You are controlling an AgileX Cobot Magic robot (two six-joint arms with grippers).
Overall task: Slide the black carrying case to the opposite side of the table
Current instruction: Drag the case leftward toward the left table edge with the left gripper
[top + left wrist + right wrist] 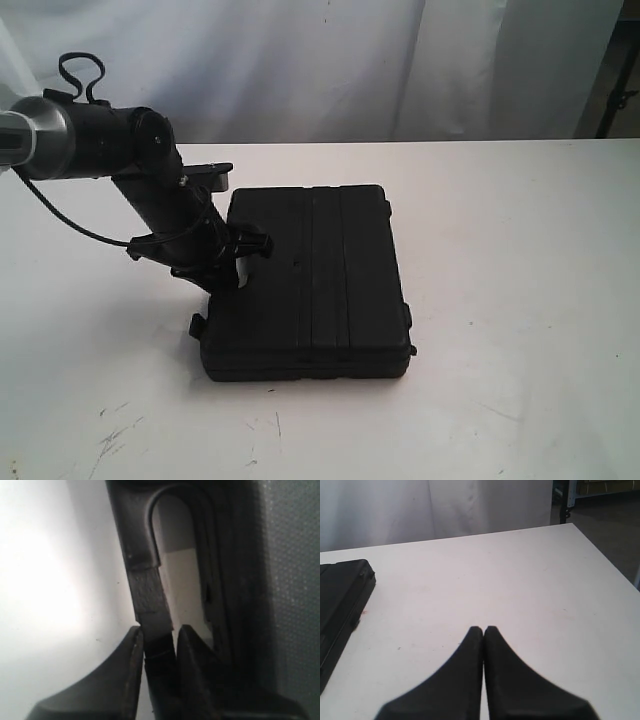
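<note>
Case (320,290), black rigid plastic, flat at the middle of the table (520,300), likely light, stiff and easy-sliding: left gripper (159,639) pinches its left-edge handle bar (150,595), the sound hold; right gripper (483,630) pressed together, empty, right of case.

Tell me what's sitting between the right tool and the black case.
Nothing but bare white table: in the right wrist view, the shut right tool and the case have only tabletop between them.
</note>
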